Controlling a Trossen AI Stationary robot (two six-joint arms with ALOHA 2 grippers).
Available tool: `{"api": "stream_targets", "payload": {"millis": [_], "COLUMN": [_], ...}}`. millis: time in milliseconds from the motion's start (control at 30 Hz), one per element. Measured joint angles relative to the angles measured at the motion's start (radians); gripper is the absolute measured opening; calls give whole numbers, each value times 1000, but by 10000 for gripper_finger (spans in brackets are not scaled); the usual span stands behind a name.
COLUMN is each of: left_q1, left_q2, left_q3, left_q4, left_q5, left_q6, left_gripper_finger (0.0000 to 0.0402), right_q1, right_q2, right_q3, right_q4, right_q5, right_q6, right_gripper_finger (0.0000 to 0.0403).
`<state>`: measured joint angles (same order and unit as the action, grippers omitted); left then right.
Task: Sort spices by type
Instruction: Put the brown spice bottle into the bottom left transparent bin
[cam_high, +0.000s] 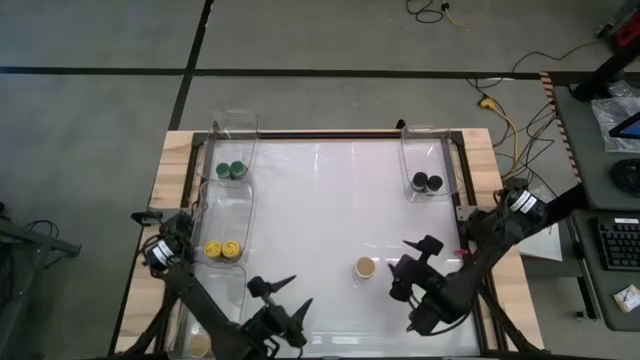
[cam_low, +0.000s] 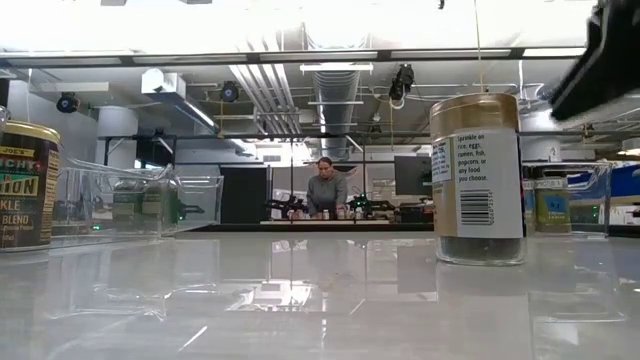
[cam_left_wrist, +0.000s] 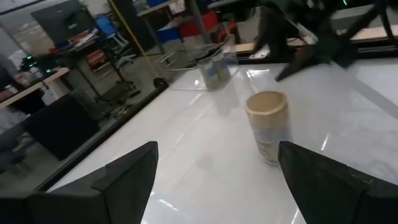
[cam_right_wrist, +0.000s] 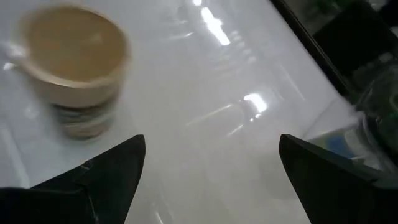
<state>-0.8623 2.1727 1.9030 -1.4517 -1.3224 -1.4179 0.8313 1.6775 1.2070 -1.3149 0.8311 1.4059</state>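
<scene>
The right claw (cam_high: 407, 268) hung spread and empty just off the tan jar (cam_high: 365, 268), which stood upright and alone on the open desk (cam_high: 320, 200); from the jar, the claw sat at about three o'clock in the high view. In the right wrist view the two fingers (cam_right_wrist: 109, 171) framed bare desk with the jar (cam_right_wrist: 71, 74) off to one side, so the claw was beside the jar, not around it, and I judged it would have to shift across before closing. The left claw (cam_high: 290, 305) was also spread and empty, at about eight o'clock from the jar, pointed toward it with a clear gap between. The jar was probably the only one left unsorted: the green pair (cam_high: 231, 170) sat in the bin (cam_high: 232, 130) at the desk's ten o'clock corner, the yellow pair (cam_high: 222, 249) in the bin section below that at about nine o'clock, and the black pair (cam_high: 427, 182) in the bin (cam_high: 425, 135) at two o'clock. Another tan lid (cam_high: 201, 343) seemed to lie near the seven o'clock corner under the left arm, likely this jar's mate, though it was partly hidden. Open desk lay all around the tan jar, so a lift had room; the tight spots were the bin walls and the left arm crossing the path toward seven o'clock.
</scene>
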Motion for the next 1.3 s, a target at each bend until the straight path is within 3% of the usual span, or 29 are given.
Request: {"api": "stream_targets", "payload": {"millis": [133,333,433,533,667,767,1200,1300], "left_q1": [52,155,208,256,296,308,287,274], "left_q2": [0,-1,2,20,45,47,33,33], "left_q3": [0,-2,-6,-21,-24,-24,58,80], "left_q4": [-17,-2,93,270,490,562,580,582], "left_q5": [18,91,146,230,329,354,338,381], "left_q6": [-9,47,139,331,586,686,776,800], "left_gripper_finger": [316,316,316,316,316,316,316,316], "right_q1": [2,0,0,-3,-13,-18,-27,-42], "right_q2": [1,1,1,7,39,68,193,215], "right_q3": [-164,-326,-378,-417,-435,-435,-419,-400], "right_q4": [209,567,658,736,845,958,1408,1478], "right_q5": [65,138,206,246,273,273,258,252], "right_q6": [57,-38,-7,-17,-76,-162,-414,-479], "right_gripper_finger": [361,361,361,361,361,361,361,361]}}
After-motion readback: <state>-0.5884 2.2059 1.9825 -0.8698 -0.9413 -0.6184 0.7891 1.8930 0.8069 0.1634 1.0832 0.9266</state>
